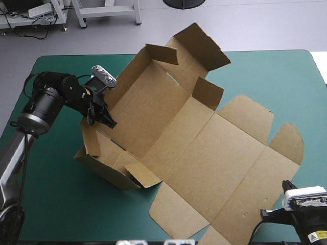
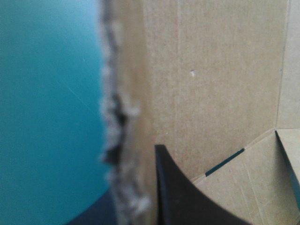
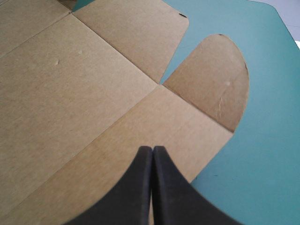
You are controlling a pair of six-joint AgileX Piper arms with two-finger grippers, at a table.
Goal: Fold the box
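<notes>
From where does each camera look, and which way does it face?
High view: above and behind the robot, facing forward and down at the box and teal-green cover; shows the left end effector and right end effector.
Left wrist view: above the left wrist, facing the box's raised wall; two black fingers show.
Right wrist view: above the right wrist, facing across the flat lid; shut fingers show.
Shared: high and right wrist views both show the rounded flap.

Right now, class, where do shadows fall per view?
High view: shade inside the box at its tucked near corner. Left wrist view: the teal-green cover darkens in one patch against the board's edge. Right wrist view: even light, no hard shadow.
</notes>
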